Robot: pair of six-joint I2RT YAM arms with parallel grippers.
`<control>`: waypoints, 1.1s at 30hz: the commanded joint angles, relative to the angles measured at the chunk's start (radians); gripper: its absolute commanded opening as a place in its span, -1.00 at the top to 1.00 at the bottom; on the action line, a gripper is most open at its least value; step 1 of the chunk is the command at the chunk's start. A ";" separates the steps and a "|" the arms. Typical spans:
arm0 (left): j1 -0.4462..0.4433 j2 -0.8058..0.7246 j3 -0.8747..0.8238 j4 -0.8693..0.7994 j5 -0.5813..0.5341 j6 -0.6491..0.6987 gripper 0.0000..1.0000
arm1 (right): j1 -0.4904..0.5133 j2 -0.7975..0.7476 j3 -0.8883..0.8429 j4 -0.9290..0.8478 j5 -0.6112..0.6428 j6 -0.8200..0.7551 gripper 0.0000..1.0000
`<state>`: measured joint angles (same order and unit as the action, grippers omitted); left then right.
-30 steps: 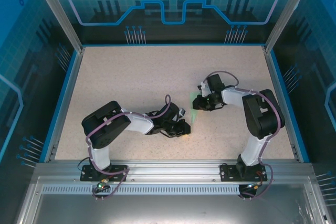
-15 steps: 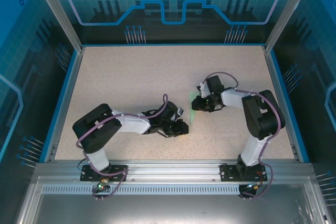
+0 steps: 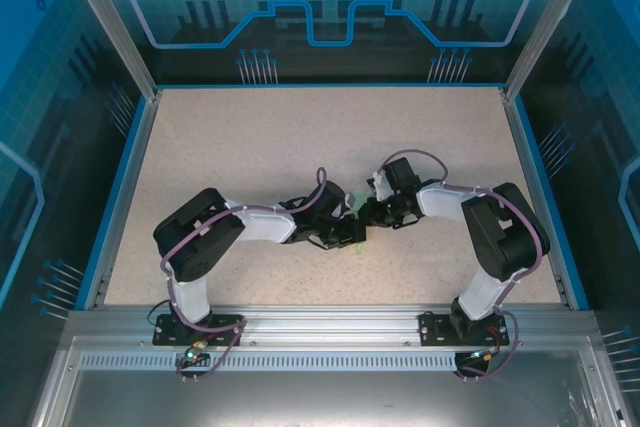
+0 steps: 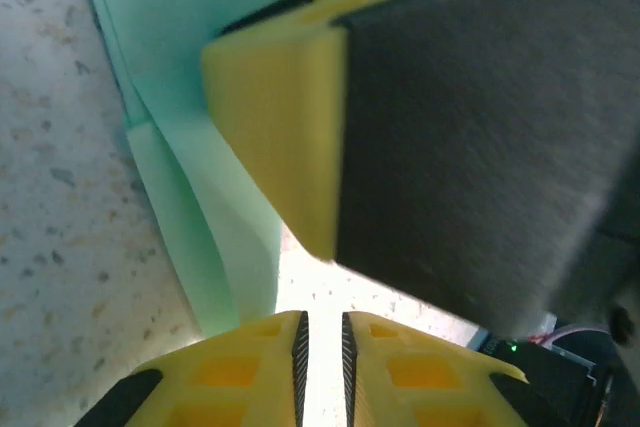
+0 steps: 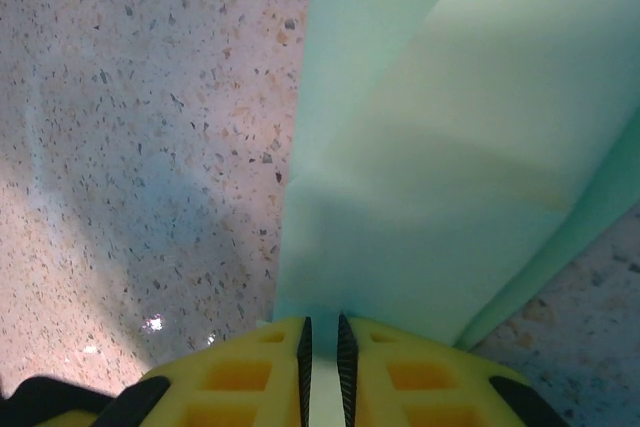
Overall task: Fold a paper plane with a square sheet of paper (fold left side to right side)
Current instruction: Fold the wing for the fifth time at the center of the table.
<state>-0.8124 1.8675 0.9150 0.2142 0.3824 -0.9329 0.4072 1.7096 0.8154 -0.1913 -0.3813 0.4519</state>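
Meeting near the middle of the table (image 3: 250, 147), the two arms are reaching inward, their grippers sitting almost tip to tip, a little nearer the front edge than the back. The paper (image 5: 450, 137) is lying under and between them, mostly covered from above. In the right wrist view it is showing as a pale green folded sheet with overlapping layers. It is spreading up and to the right from the fingertips, with speckled table to its left.

The right gripper (image 5: 322, 342) is pinching the paper's near edge, its jaws narrowed to a slit with the sheet running into it. The left gripper (image 4: 322, 342) is holding its jaws just as narrow. Bright light is showing in the slit, and I cannot tell whether any paper is sitting there. Just beyond its left finger a curled green fold is rising off the table. A yellow finger (image 4: 275, 117) of the right gripper, with its dark pad, is standing close in front of the paper.
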 commanded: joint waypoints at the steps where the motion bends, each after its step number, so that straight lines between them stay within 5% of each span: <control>1: 0.002 0.042 0.043 -0.005 0.030 0.028 0.61 | 0.024 0.006 -0.032 -0.093 0.004 0.018 0.63; 33: -0.019 0.113 -0.039 -0.159 -0.083 0.005 0.80 | -0.067 0.066 0.143 -0.148 0.095 -0.089 0.65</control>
<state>-0.8150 1.9263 0.9192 0.2325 0.3698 -0.9180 0.3569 1.7481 0.9230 -0.3031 -0.3241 0.3962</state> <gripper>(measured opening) 0.103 0.175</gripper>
